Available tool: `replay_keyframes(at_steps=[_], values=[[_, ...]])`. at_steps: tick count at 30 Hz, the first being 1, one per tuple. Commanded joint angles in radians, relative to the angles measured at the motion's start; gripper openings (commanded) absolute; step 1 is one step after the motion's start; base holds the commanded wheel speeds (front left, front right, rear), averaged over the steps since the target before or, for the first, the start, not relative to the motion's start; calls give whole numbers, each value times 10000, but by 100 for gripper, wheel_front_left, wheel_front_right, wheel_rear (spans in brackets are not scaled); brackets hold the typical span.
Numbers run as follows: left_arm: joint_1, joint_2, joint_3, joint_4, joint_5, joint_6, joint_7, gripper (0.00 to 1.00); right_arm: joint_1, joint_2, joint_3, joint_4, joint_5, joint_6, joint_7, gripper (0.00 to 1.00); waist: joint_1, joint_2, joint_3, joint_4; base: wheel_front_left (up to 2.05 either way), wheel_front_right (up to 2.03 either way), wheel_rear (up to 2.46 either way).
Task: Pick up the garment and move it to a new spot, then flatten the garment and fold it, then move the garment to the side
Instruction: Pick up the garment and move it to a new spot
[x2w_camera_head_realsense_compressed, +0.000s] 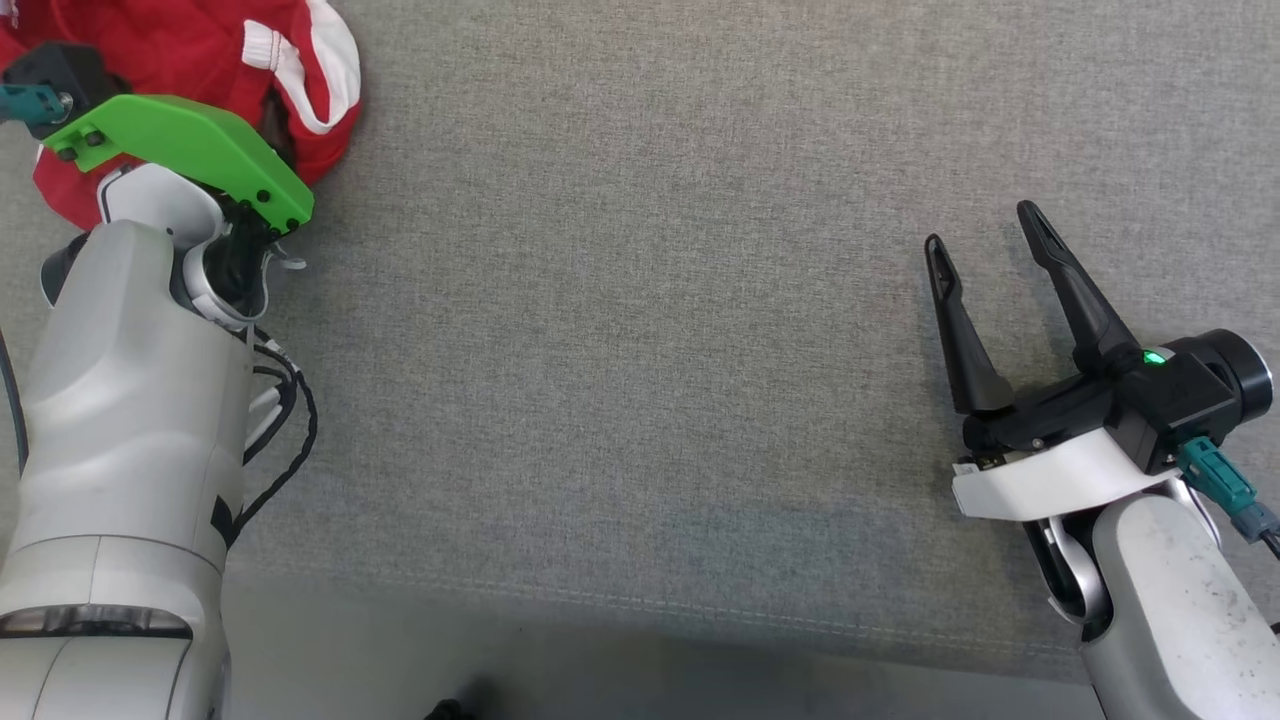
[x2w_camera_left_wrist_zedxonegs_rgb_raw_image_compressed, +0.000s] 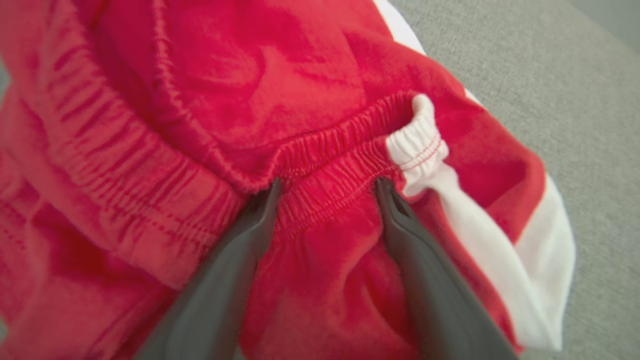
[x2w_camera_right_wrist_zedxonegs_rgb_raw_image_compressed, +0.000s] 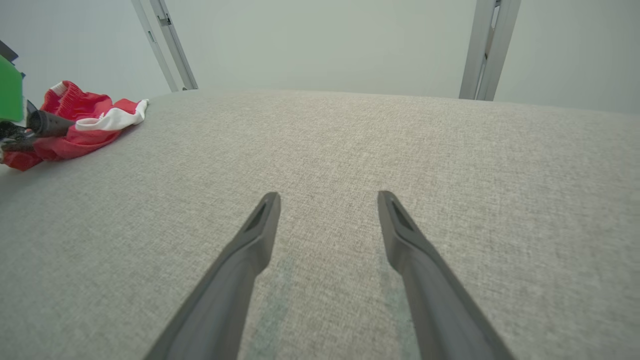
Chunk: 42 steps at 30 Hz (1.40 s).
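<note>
Presently the crumpled red shorts (x2w_camera_left_wrist_zedxonegs_rgb_raw_image_compressed: 225, 75) are straddled at their elastic waistband (x2w_camera_left_wrist_zedxonegs_rgb_raw_image_compressed: 330, 155) by the spread left pincer (x2w_camera_left_wrist_zedxonegs_rgb_raw_image_compressed: 327, 187), so a firm grip is best secured by pressing lower before closing, while the spread right pincer (x2w_camera_head_realsense_compressed: 982, 228) is seen well apart.

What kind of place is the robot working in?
Probably a robot test room, not a home: a big table covered in grey cloth, bare metal posts against a plain wall, and a crumpled red garment.
</note>
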Motion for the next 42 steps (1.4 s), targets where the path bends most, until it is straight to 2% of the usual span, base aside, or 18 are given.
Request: replay_keyframes(at_steps=[1,2,12,15,18,22,29,35,42], values=[[540,-77,-119,500,91,-42,-6,15,-61,-7,1,17,65,-12,-34,100,1,-1,-60,-66,0,0,0],[593,-42,-120,528,111,-90,-226,0,-42,-1,22,33,71,-12,-32,100,1,-1,-91,-90,0,0,0],[1099,256,-171,287,523,-585,-3637,0,149,243,157,230,103,-12,-34,100,1,-1,-743,-257,0,0,0],[1273,310,-194,33,690,-729,-4157,0,235,341,172,277,131,-12,-34,100,1,-1,-1047,-304,0,0,0],[1589,340,-228,-446,967,-739,-4331,0,310,451,168,317,174,-12,-34,100,1,-1,-1373,-364,0,0,0],[2113,495,-59,-1856,1592,-447,-4381,0,418,613,186,354,201,-12,-34,100,1,-1,-1827,-505,0,0,0],[3357,224,-84,-4032,2436,-284,-4366,0,667,882,194,427,293,-12,-32,100,1,-1,-2567,-984,0,0,0],[3866,39,-616,-4885,2795,-363,-4287,0,864,1095,168,413,332,-12,-33,100,1,-1,-3022,-1661,0,0,0],[4174,-38,-1233,-5650,3100,-321,-3867,0,1023,1281,101,400,371,-12,-32,100,1,-1,-3380,-2765,0,0,0]])
